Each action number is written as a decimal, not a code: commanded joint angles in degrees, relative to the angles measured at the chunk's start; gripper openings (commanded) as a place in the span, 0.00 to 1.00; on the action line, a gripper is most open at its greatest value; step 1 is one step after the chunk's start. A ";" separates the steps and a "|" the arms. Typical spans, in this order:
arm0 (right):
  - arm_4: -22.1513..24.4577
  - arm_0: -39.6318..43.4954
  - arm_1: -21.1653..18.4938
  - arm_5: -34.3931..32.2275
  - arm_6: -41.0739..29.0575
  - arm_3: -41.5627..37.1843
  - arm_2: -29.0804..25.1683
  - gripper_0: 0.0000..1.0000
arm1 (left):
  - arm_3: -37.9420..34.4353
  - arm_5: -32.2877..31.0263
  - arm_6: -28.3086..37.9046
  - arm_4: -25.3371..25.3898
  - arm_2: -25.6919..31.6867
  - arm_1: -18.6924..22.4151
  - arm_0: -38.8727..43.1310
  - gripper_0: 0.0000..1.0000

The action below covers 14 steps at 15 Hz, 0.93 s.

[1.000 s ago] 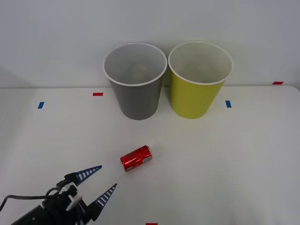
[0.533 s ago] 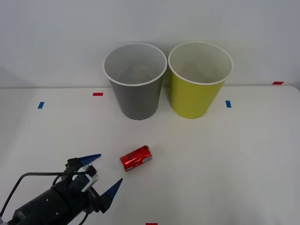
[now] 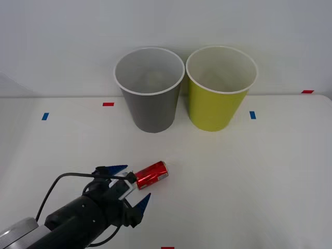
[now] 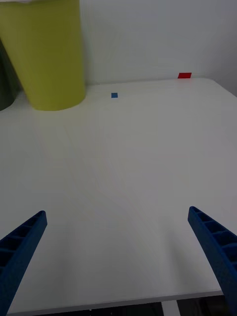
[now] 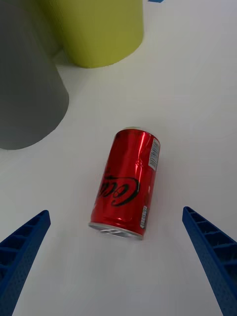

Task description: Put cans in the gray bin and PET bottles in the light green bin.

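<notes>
A small shiny red drink can (image 3: pixel 151 175) with black lettering and silver ends lies on its side on the white worktop (image 3: pixel 249 171), toward the near edge and a little left of the middle. In the left wrist view the can (image 5: pixel 126 184) rests with one silver end turned toward the camera, untouched.

The left gripper (image 3: pixel 129 183) sits low over the worktop just beside the can's near-left end. Its blue ribbed fingers (image 3: pixel 116 169) are spread wide, one tip on each side of that end, and they hold nothing. In the left wrist view the two fingers (image 5: pixel 22 247) stand at the two corners with the can between them and apart from both.

The tall tapered dark gray round bin (image 3: pixel 150 98) with a white rim stands upright at the far edge of the worktop, left of the tall tapered yellow-green round bin (image 3: pixel 218 98) of the same shape; the two stand just beside each other. Both are well apart from the can.

The right gripper (image 4: pixel 118 256) hovers over the bare right part of the worktop, its blue fingers (image 4: pixel 215 249) wide apart and holding nothing. Small red tape marks (image 3: pixel 108 104) and blue tape marks (image 3: pixel 252 115) lie along the far part of the worktop.
</notes>
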 commanded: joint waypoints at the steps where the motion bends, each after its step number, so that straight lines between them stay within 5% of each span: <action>1: 0.00 0.00 0.00 0.00 0.00 0.00 0.00 1.00 | -0.33 6.37 -0.63 -1.30 -2.51 -3.52 -2.69 0.92; 10: 0.00 0.00 0.00 0.00 0.00 0.00 0.00 1.00 | -3.49 25.89 -4.50 -2.00 -2.77 -8.35 -7.79 0.93; 14: 0.00 0.00 0.00 0.00 0.00 0.00 0.00 1.00 | -4.02 27.47 -5.82 -1.92 -3.74 -11.52 -7.88 0.93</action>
